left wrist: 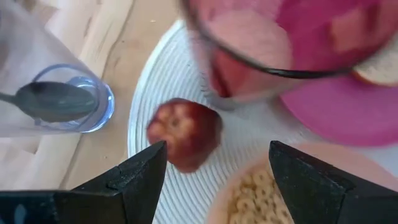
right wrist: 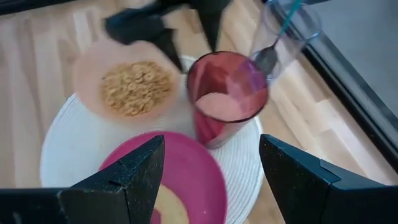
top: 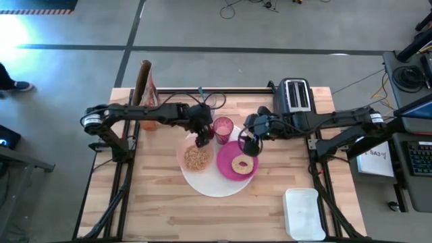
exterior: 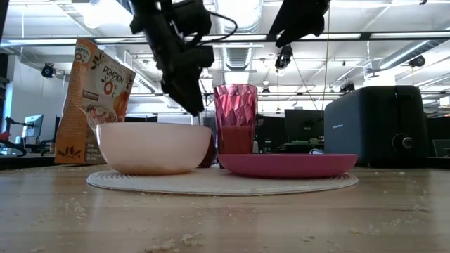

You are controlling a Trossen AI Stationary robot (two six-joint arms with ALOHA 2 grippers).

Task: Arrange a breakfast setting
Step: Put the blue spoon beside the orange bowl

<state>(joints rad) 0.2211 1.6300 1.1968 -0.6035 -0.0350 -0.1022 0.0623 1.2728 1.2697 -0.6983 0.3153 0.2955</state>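
The round white placemat (top: 212, 183) carries the peach bowl (top: 196, 158) of cereal, the pink cup (top: 223, 127) and the magenta plate (top: 236, 162) with the bagel (top: 243, 164). The small red fruit (left wrist: 185, 134) lies on the mat between bowl and cup. My left gripper (left wrist: 217, 171) hangs open above it, its fingers on either side and clear of it. The teal-handled spoon (left wrist: 53, 101) stands in a clear glass (right wrist: 287, 31) beside the mat. My right gripper (right wrist: 211, 171) hovers open over the plate, holding nothing.
A black toaster (top: 297, 95) stands at the far right and a colourful bag (exterior: 95, 98) at the far left. A white container (top: 302, 213) sits near the front right corner. Crumbs lie on the wooden tabletop (exterior: 295, 218) in front of the mat.
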